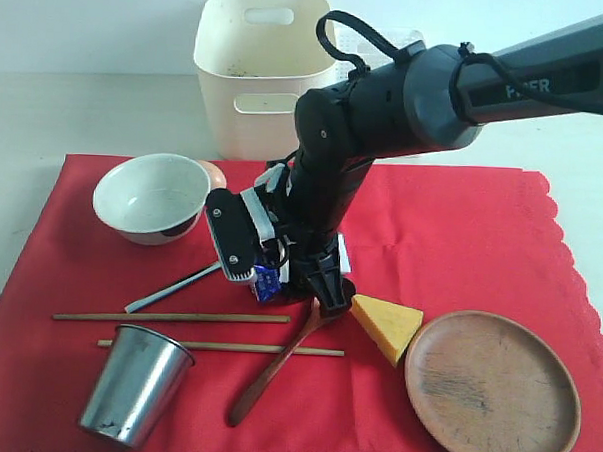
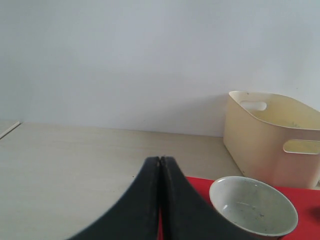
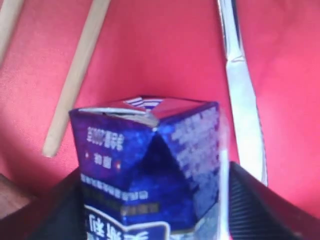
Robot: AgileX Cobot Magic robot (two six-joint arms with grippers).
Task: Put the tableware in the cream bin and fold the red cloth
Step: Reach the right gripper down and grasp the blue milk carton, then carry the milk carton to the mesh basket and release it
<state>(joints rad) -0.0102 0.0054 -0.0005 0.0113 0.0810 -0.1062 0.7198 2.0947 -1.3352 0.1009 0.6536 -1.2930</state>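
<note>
Knife (image 1: 174, 288) on red cloth (image 1: 462, 223), long axis slanting, one end just beside milk carton (image 1: 267, 285). R hand (image 1: 277, 273) wide astride milk carton, gripped or not can't tell; R arm nearer. L hand (image 2: 160, 167) pinched closed, well above table.

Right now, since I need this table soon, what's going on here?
The right end effector straddles the blue milk carton on the red cloth; whether it grips is unclear. The left end effector is shut and empty. The bowl, cup, knife, chopsticks, spoon and plate all lie on it, outside the cream bin.
</note>
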